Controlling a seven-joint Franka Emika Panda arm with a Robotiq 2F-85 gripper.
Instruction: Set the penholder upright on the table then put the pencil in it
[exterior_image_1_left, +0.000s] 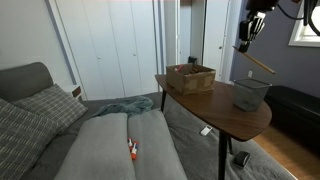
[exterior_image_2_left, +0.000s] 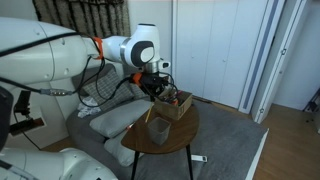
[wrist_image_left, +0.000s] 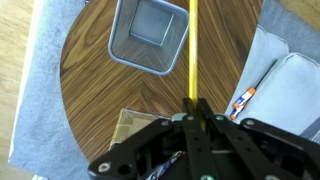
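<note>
The dark grey mesh penholder (exterior_image_1_left: 251, 93) stands upright on the oval brown wooden table (exterior_image_1_left: 210, 108). It also shows in the wrist view (wrist_image_left: 150, 35) and in an exterior view (exterior_image_2_left: 158, 129). My gripper (wrist_image_left: 193, 105) is shut on the yellowish pencil (wrist_image_left: 193, 45) and holds it in the air above the table. In an exterior view the gripper (exterior_image_1_left: 246, 42) hangs above the penholder, and the pencil (exterior_image_1_left: 261, 62) slants down toward the penholder's rim. In the wrist view the pencil crosses the penholder's right edge.
A brown cardboard box (exterior_image_1_left: 189, 78) sits on the far part of the table. It also shows in the wrist view (wrist_image_left: 135, 128). A grey sofa (exterior_image_1_left: 110, 145) with cushions stands beside the table. A small orange and white item (exterior_image_1_left: 132, 150) lies on it.
</note>
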